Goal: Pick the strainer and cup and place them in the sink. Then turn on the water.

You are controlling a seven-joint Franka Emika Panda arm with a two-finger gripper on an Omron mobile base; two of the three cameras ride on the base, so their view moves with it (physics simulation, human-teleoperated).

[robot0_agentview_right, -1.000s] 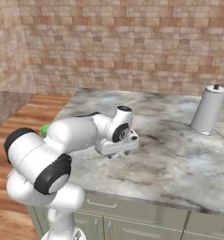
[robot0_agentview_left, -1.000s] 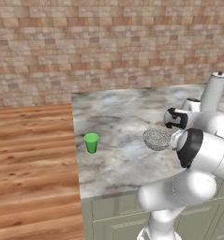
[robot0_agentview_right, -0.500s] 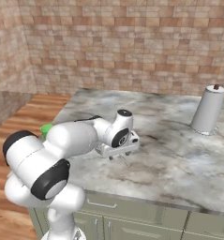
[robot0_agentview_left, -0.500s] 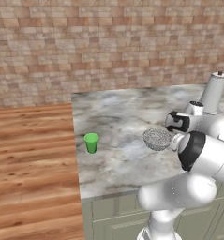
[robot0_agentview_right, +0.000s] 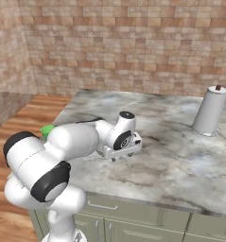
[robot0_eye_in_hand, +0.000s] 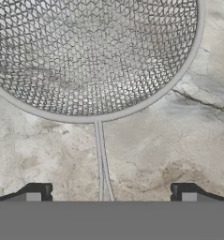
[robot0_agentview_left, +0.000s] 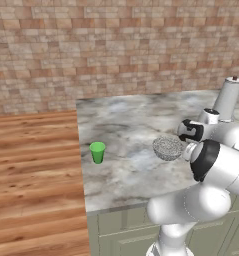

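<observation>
Above strainer (robot0_eye_in_hand: 90,56) handle: tool (robot0_eye_in_hand: 108,197) spread wide.

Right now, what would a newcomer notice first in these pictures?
First the mesh strainer on the marble counter, its thin handle running between the open pincer tips. Next the bright green cup near the counter's left edge, and the white cylinder standing far right.

From behind my left shoulder, one camera looks forward and down across the marble counter (robot0_agentview_left: 126,125) to the brick wall (robot0_agentview_left: 116,45). Its twin, behind my right, frames the same counter (robot0_agentview_right: 180,156) and wall (robot0_agentview_right: 133,42) from the opposite angle. My hand camera peers straight down, very close, at the strainer (robot0_eye_in_hand: 92,51) on the marble.
</observation>
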